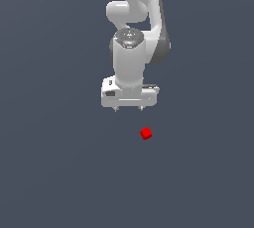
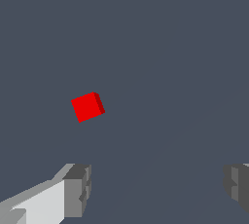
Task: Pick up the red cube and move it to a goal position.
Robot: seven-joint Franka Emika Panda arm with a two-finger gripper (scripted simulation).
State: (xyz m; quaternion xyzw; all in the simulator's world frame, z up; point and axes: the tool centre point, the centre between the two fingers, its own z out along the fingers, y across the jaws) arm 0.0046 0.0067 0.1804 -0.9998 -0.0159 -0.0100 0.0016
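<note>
The claw hangs at the end of the white arm, pointing straight down, with its two short fingertips spread wide apart and nothing between them. In the wrist view the two grey finger pads sit at opposite edges of the picture with a broad stretch of bare ground between them, so the claw is plainly parted and holds nothing. The white hand body above the fingers is a flat, wide block, and above it rise the rounded wrist joint and the thicker links of the arm, which run out of the top of the exterior view.

The red cube lies on the dark grey-blue surface, near the claw but apart from it: in the exterior view it sits lower in the picture than the fingertips and a little toward the exterior view's right. It touches neither finger. In the wrist view the red cube shows one bright face and a narrow darker side face, turned at a slight angle to the line of the fingers, and it lies outside the gap between the pads.

The surface around it is plain and even in colour.
</note>
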